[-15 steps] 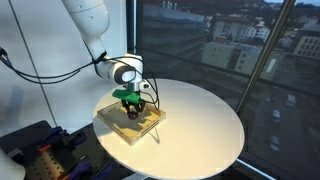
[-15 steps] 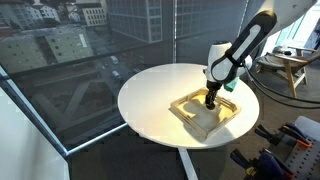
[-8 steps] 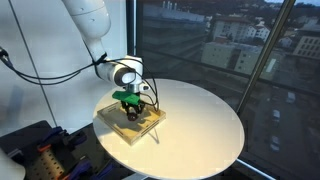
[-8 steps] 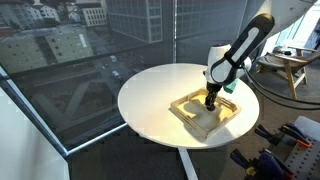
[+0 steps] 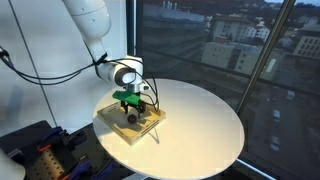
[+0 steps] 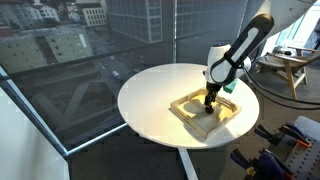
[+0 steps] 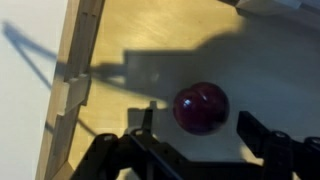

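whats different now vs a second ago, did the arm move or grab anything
The claw opened wider. The claw stays low over the wooden tray. It is open, with the dark red ball lying between its fingers, not gripped. The tray and the round white table are where they were.

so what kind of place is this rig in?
Probably a high-rise office or lab: tall glass windows look down on city buildings, and a round white table with a wooden tray stands beside them.
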You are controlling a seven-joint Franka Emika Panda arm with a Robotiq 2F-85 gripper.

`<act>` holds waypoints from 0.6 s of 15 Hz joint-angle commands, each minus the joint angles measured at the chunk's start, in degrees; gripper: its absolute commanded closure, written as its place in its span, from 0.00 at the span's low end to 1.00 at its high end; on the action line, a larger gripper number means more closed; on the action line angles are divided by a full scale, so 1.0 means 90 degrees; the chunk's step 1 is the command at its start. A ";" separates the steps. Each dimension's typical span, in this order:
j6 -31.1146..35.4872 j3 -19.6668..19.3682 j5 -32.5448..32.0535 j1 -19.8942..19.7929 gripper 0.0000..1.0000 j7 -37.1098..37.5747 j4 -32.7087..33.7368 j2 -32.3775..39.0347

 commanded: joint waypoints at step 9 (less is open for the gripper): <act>-0.0084 -0.0013 -0.0177 -0.0020 0.00 0.0216 0.0064 -0.0112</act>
